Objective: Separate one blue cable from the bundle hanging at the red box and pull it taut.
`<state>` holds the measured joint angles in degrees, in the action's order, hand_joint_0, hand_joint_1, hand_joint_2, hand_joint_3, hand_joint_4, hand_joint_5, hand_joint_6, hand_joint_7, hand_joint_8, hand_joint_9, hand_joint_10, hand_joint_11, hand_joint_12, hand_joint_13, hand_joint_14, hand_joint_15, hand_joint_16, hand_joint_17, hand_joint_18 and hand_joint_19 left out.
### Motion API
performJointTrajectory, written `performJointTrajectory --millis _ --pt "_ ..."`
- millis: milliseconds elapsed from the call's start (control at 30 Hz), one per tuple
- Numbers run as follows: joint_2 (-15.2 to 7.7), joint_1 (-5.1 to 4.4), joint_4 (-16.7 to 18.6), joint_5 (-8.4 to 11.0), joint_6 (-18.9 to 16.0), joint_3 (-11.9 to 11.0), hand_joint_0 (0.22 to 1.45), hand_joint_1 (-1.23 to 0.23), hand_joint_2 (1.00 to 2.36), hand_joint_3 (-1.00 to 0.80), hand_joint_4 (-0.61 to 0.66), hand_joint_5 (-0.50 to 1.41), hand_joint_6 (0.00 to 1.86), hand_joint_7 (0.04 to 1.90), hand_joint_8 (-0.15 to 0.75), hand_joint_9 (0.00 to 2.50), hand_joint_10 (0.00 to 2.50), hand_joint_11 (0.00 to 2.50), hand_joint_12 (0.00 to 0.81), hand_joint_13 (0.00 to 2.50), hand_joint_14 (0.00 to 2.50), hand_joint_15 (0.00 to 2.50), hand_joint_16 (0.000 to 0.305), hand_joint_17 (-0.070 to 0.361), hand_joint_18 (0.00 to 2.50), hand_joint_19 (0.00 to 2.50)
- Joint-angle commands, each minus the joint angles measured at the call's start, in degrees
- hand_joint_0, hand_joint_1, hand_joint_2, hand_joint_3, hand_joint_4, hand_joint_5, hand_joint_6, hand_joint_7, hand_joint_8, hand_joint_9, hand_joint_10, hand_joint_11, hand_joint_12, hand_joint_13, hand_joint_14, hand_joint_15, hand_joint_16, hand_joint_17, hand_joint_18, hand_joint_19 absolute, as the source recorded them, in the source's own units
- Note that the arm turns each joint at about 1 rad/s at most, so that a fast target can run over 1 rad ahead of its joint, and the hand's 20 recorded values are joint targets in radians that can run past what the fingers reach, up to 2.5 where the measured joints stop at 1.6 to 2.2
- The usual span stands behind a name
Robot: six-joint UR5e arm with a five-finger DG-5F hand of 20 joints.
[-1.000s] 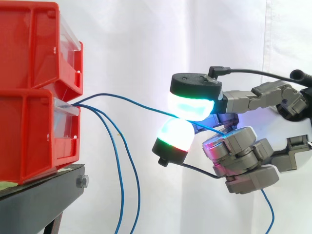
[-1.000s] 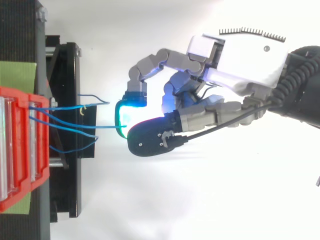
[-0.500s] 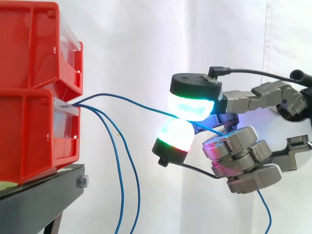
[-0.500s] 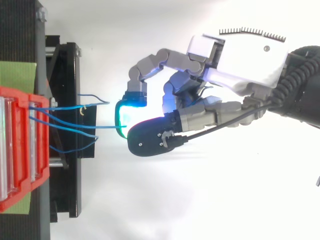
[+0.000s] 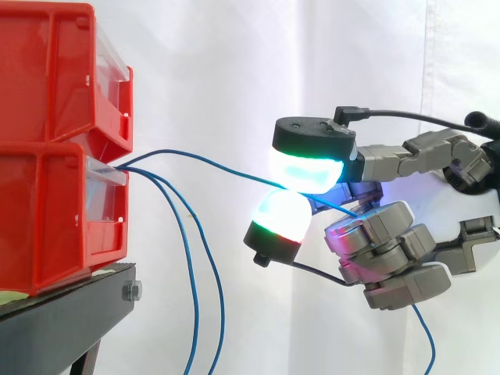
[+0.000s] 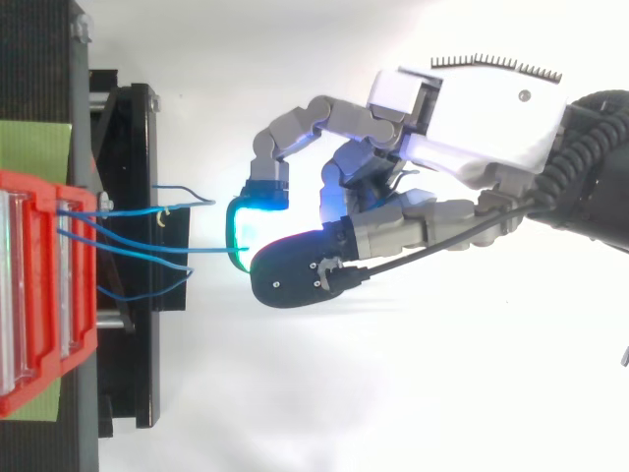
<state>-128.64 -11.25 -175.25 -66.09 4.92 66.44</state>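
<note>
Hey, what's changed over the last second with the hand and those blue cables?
Almost nothing. The loose tail of the thin blue cable below the hand swung slightly toward the red plastic bin. The fingers still pinch that cable, and the two other blue cables hang unchanged.

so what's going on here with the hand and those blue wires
A robot hand has one blue cable pinched between two glowing fingertip pads. That cable runs from the front of the lower red bin across to the hand with a slight bow in it, so it is separated from the rest but does not look quite taut. Two other blue cables hang loose from the same bin.
</note>
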Motion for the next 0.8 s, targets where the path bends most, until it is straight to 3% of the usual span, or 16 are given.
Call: performJointTrajectory --millis 0,767 --pt "0.0 0.00 0.0 0.00 0.0 0.0 0.74 -0.70 1.02 -0.26 -0.08 -0.23 0.93 1.06 0.260 0.91 1.02 1.37 0.310 0.82 2.36 1.40 0.032 0.073 1.31 2.06" --pt "0.0 0.00 0.0 0.00 0.0 0.0 0.74 -0.70 1.02 -0.26 -0.08 -0.23 0.93 1.08 0.254 0.92 0.97 1.40 0.311 0.83 2.36 1.39 0.032 0.072 1.30 2.05"
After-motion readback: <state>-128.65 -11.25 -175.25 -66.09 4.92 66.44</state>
